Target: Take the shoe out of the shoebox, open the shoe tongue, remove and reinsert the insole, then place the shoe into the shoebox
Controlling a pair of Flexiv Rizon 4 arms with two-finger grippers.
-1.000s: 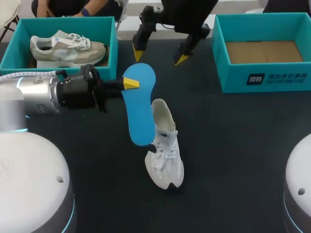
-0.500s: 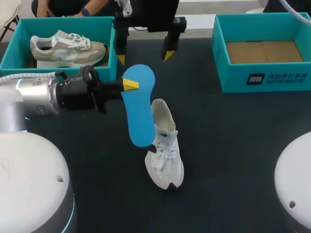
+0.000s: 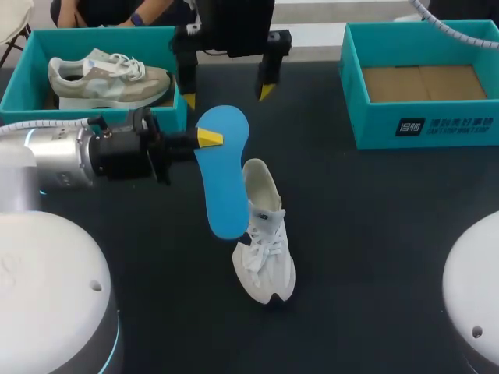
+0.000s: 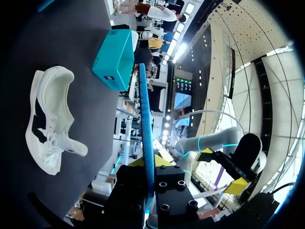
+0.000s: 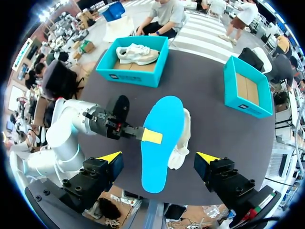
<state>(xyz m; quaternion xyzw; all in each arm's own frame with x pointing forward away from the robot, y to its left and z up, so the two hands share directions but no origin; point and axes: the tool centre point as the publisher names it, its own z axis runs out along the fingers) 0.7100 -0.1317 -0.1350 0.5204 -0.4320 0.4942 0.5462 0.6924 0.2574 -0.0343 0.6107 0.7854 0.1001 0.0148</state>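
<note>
My left gripper [image 3: 209, 138] comes in from the left and is shut on the far end of a blue insole [image 3: 224, 183], which is held flat above the table. In the left wrist view the insole [image 4: 145, 119] shows edge-on between my fingers. A white shoe [image 3: 265, 241] lies on the dark table just beside and below the insole, toe toward me. My right gripper [image 3: 226, 93] hangs high over the back of the table, open and with nothing in it. From it I look down on the insole [image 5: 162, 138], the shoe [image 5: 181, 136] and the left gripper [image 5: 151, 136].
A teal shoebox [image 3: 15, 82] at the back left holds a grey and beige sneaker [image 3: 109, 78]. A second teal shoebox [image 3: 421, 128] at the back right shows only its cardboard floor. Bare dark table lies between the boxes and around the shoe.
My right gripper has swung leftward along the back of the table and turned, still open. The left gripper, the insole and the white shoe have not moved.
</note>
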